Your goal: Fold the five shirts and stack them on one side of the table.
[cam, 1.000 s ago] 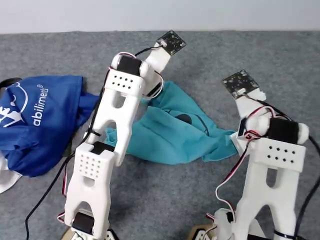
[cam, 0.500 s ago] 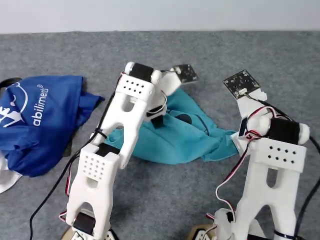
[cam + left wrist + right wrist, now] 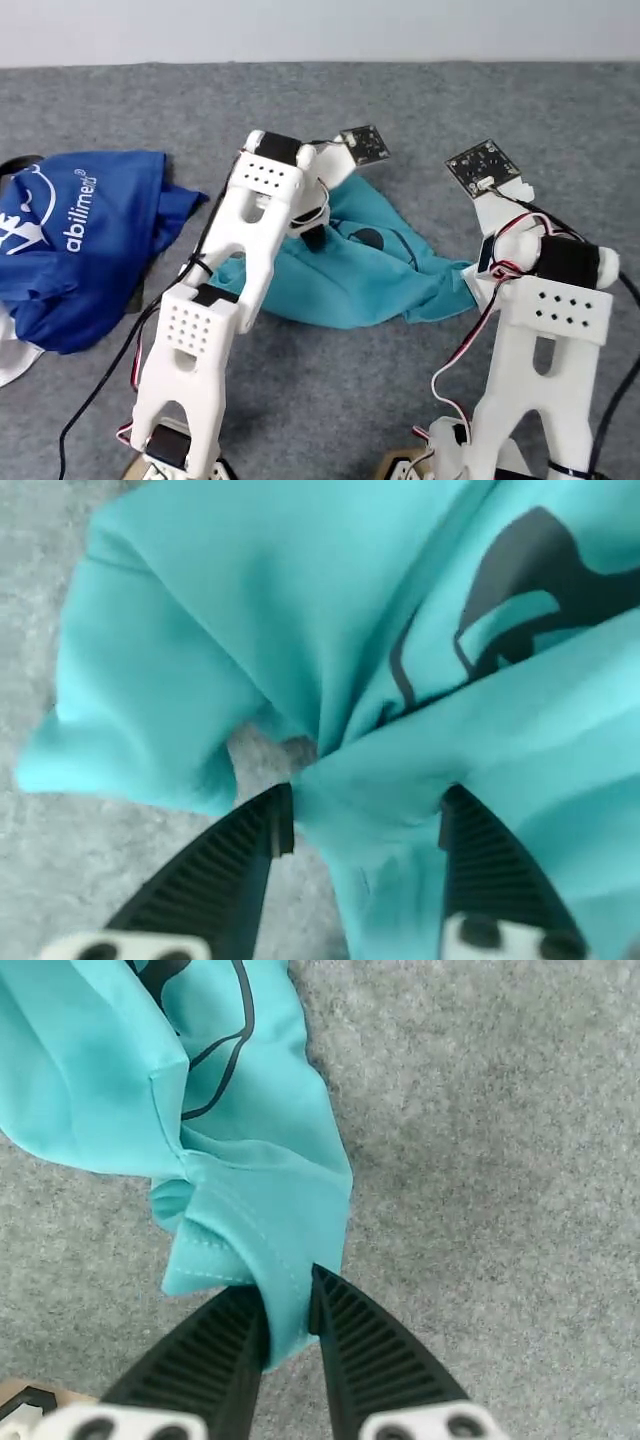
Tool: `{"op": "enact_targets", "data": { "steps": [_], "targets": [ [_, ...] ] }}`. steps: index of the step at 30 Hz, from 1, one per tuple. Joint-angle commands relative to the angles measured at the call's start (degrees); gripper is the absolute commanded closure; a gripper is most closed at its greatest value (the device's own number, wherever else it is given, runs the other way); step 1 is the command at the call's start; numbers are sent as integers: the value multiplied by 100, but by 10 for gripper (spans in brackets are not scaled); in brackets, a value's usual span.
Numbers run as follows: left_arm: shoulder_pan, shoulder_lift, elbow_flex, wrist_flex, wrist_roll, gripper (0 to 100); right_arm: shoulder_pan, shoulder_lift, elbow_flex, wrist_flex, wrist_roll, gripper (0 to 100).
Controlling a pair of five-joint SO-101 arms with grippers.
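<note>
A teal shirt lies crumpled on the grey carpeted table, between the two arms. My left gripper hangs low over its middle. In the left wrist view it is open, and a raised fold of the teal shirt sits between its black fingers. My right gripper is at the shirt's right tip. The right wrist view shows it shut on a hemmed corner of the teal shirt.
A blue shirt with white print lies bunched at the table's left edge, over a white cloth and something black. Bare grey carpet stretches behind and to the right of the arms.
My left arm has come down from above the teal shirt onto its folds. The right arm has kept still, holding the corner.
</note>
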Motion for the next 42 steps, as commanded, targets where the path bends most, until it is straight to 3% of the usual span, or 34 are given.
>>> {"op": "enact_targets", "data": {
  "steps": [1,12,18,21,26,28,32,38,42],
  "targets": [
    [0,-18,-101,-316,132,779,66,-84,-44,-92,-18,989],
    [18,44,-198,-9,44,807,57,-84,-44,-101,-18,989],
    [105,-26,-242,-9,26,982,57,-127,-70,-101,-18,989],
    [44,-35,-699,202,44,986,57,-154,-123,-92,-18,989],
    [-158,-35,-2141,1204,79,986,66,-154,-633,-57,-18,989],
    [-316,-53,-2677,1196,343,986,57,-154,-949,-57,-35,989],
    [-615,-484,-3389,1196,712,986,48,-154,-1679,-84,-26,989],
    [-703,-1662,-3433,1196,712,986,48,-92,-2971,-136,-18,989],
    [-703,-2453,-3433,1178,695,986,40,-92,-3604,-760,-18,989]
  ]
}}
